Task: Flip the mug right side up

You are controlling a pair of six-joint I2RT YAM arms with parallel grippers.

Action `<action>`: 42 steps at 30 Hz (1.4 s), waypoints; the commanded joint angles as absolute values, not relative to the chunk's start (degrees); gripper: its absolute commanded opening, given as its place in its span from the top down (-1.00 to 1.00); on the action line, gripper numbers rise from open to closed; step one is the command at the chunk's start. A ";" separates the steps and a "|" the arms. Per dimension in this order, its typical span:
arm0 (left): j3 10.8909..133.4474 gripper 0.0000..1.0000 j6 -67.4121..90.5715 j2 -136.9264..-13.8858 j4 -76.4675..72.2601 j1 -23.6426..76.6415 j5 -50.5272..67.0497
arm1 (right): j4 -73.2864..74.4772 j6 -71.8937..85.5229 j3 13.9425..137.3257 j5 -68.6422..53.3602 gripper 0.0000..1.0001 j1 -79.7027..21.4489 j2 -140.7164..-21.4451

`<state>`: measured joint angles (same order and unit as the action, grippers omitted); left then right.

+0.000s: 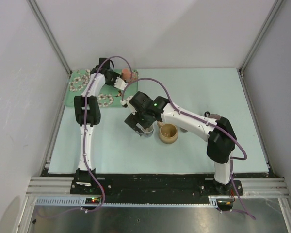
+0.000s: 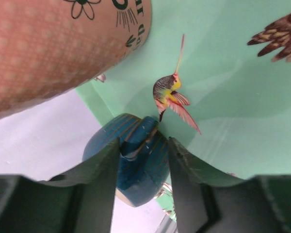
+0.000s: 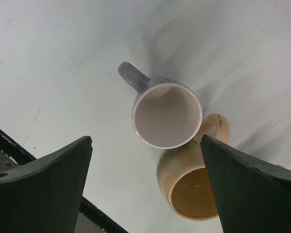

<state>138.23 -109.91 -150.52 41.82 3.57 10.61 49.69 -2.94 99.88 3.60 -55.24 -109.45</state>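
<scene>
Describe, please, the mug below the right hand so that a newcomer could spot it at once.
On the pale green table, find the open right hand near the middle. Of the two mugs below it, take the mug with a white inside and grey-blue handle, not the tan mug.

I count more than three mugs on my feeds, among them one pale mug [image 3: 167,115], one tan mug [image 3: 191,191] and one pink mug [image 1: 127,74]. There is one green tray [image 1: 70,100], and one blue striped object [image 2: 138,162] that I cannot identify. Two arms are in view, the left arm [image 1: 87,127] and the right arm [image 1: 194,120].
</scene>
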 commanded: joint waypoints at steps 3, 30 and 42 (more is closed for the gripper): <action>137.49 0.36 -111.20 -149.64 40.43 3.08 10.11 | 51.09 -2.22 101.11 4.70 -0.97 -55.42 -107.44; 123.09 1.00 -69.17 -125.88 32.91 2.67 5.86 | 33.21 11.44 89.96 -2.23 -0.99 -47.14 -93.18; 119.02 1.00 -37.55 -109.22 33.03 5.30 17.57 | 9.90 31.24 88.01 -19.40 -0.99 -37.71 -92.46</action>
